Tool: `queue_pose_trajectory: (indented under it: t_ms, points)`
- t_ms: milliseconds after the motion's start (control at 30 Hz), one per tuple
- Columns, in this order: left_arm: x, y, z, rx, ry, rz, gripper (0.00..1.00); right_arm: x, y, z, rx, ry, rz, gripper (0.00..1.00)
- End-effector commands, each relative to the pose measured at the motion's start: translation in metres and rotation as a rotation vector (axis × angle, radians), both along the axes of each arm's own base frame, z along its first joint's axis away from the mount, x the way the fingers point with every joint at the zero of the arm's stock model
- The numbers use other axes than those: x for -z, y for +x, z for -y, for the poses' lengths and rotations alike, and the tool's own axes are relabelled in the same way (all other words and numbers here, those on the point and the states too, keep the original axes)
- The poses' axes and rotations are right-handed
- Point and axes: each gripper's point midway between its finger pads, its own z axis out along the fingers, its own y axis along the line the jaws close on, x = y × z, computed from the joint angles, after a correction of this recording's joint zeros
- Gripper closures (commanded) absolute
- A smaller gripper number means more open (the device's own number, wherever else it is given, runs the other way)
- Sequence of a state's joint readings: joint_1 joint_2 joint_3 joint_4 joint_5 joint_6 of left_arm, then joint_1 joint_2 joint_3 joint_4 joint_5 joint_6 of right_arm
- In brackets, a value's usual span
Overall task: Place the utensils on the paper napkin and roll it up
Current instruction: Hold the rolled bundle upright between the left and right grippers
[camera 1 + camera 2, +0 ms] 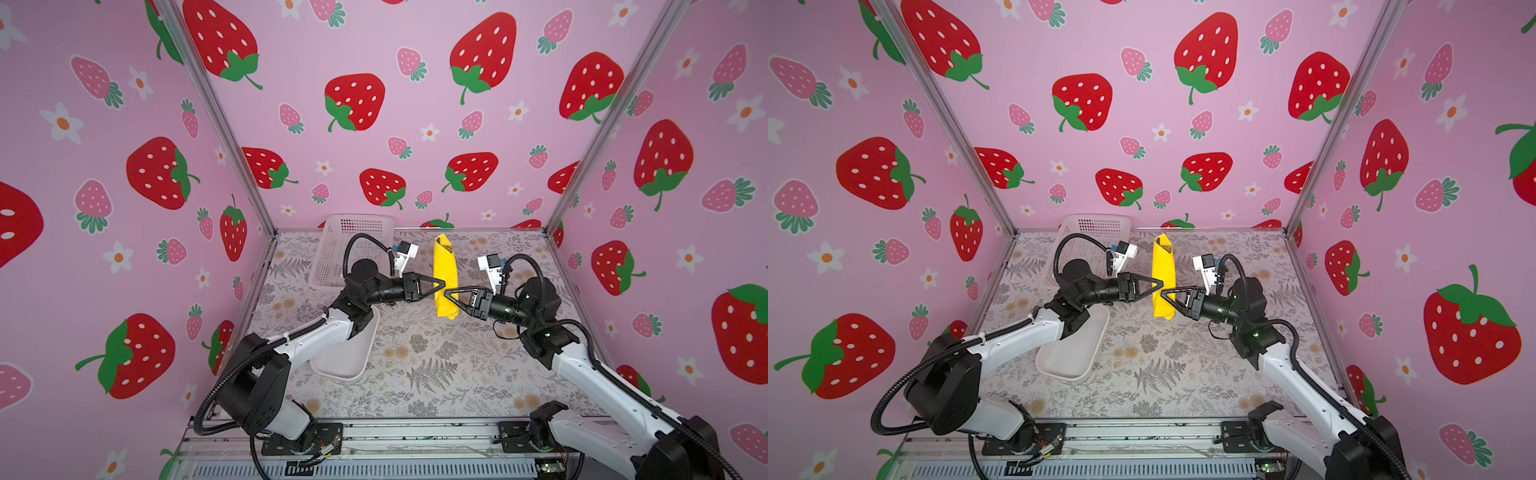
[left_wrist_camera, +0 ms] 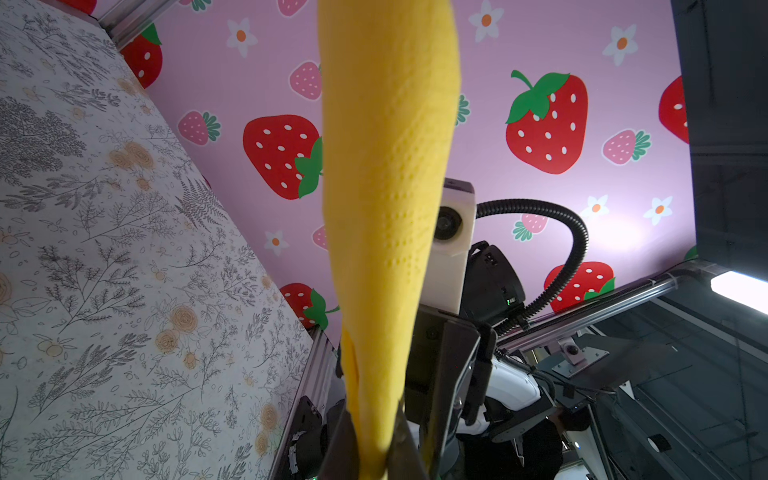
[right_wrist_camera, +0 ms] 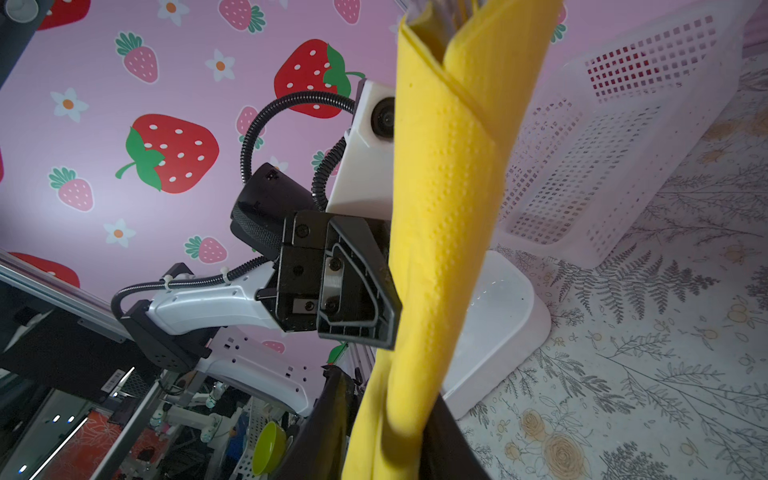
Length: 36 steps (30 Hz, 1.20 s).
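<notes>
While both the left gripper and right gripper pinch the rolled paper napkin high above the middle of the tabletop, steady, even pressure should keep the utensils from slipping out.

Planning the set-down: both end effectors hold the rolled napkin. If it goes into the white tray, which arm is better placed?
Left, probably: the left end effector grips the napkin roll, and the white tray lies under that arm. The right end effector would have to reach across.
</notes>
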<state>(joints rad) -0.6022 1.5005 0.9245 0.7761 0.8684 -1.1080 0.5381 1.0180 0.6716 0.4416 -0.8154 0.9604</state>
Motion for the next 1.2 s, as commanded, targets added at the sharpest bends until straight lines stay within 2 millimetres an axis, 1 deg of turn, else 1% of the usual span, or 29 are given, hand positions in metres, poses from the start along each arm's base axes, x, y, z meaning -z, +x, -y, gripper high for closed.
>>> queue_pose_trajectory:
  t_ms: [0, 200, 467, 600, 933, 1167]
  points:
    - [-0.023, -0.008, -0.001, 0.028, -0.045, 0.058, 0.90, -0.018, -0.006, 0.000, -0.026, 0.050, 0.064, 0.76]
    - [-0.020, -0.009, -0.002, 0.026, -0.032, 0.053, 0.88, -0.019, -0.005, 0.001, -0.021, 0.051, 0.068, 0.84]
    - [-0.016, -0.006, 0.000, 0.019, -0.017, 0.044, 0.79, -0.018, -0.006, 0.001, -0.021, 0.046, 0.072, 0.86]
    - [-0.016, -0.004, 0.001, 0.016, -0.017, 0.042, 0.77, -0.017, -0.006, 0.001, -0.019, 0.040, 0.075, 0.86]
    - [-0.015, 0.000, 0.001, 0.001, -0.014, 0.039, 0.77, -0.011, -0.005, 0.001, -0.019, 0.015, 0.068, 0.86]
    - [-0.016, 0.001, 0.002, -0.001, -0.019, 0.046, 0.85, -0.007, -0.006, 0.001, -0.019, -0.002, 0.063, 0.85]
